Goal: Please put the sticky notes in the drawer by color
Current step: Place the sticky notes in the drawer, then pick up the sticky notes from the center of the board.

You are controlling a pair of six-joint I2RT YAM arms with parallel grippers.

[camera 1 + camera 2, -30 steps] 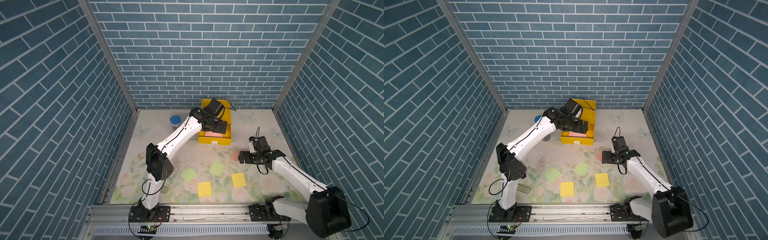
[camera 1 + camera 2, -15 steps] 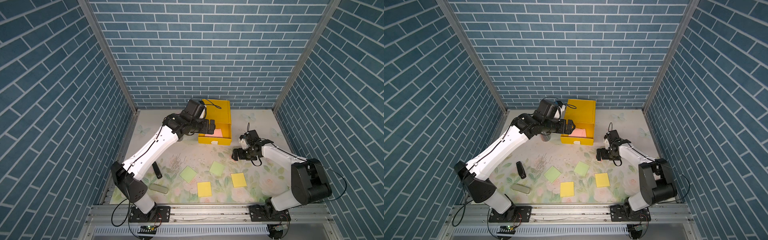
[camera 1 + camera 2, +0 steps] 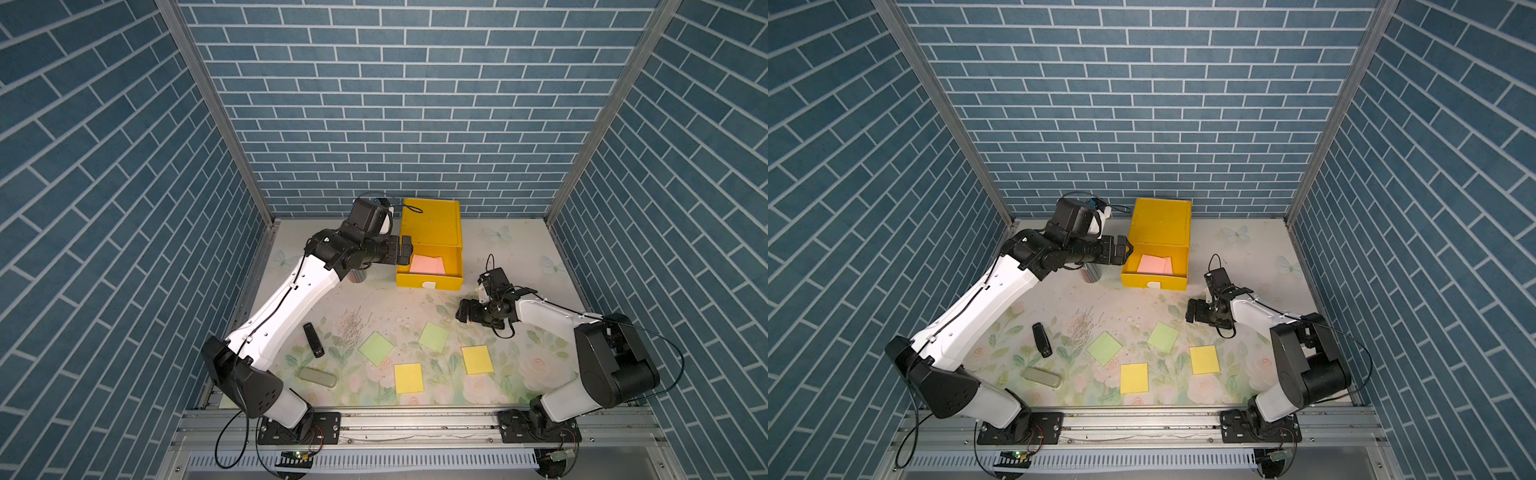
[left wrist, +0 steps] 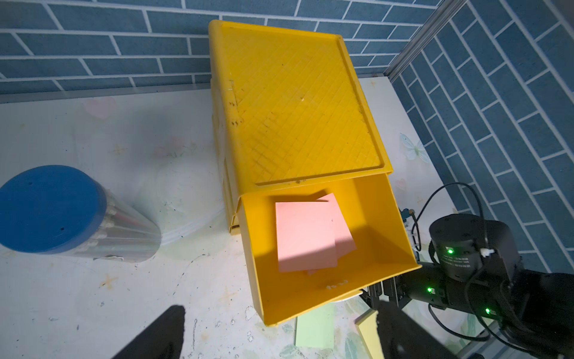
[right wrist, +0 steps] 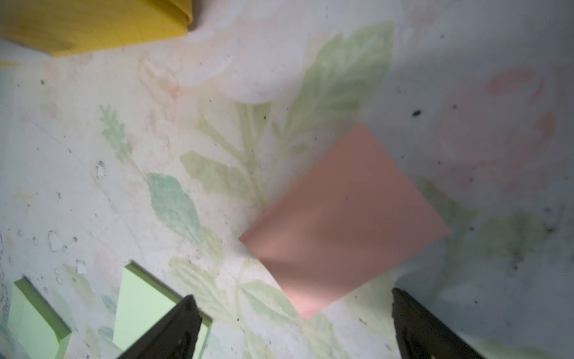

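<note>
Two pink notes already lie overlapped in the pulled-out drawer of the yellow cabinet, which stands at twelve o'clock on the tabletop. Nothing else is in that tray. No lower drawers can be seen from here. The clear tub with a blue lid, at nine o'clock of the cabinet, is capped. It seems to hold thin sticks, though that is hard to tell.

The third pink note lies flat on the tabletop at about four o'clock from the open drawer, under the right hand. That hand is spread wide and holds nothing. The left hand, also spread and empty, hangs at the drawer's nine o'clock wall.

The likely trouble is the pickup. The sheet is thin and flat, so closing fingers may skate over it, crease it or push it away. One edge looks slightly lifted, which may help. The left hand is close enough to knock the light drawer askew.

Two green notes and two yellow notes wait at six o'clock. Dropping any of them into the pink tray would spoil the sort.
</note>
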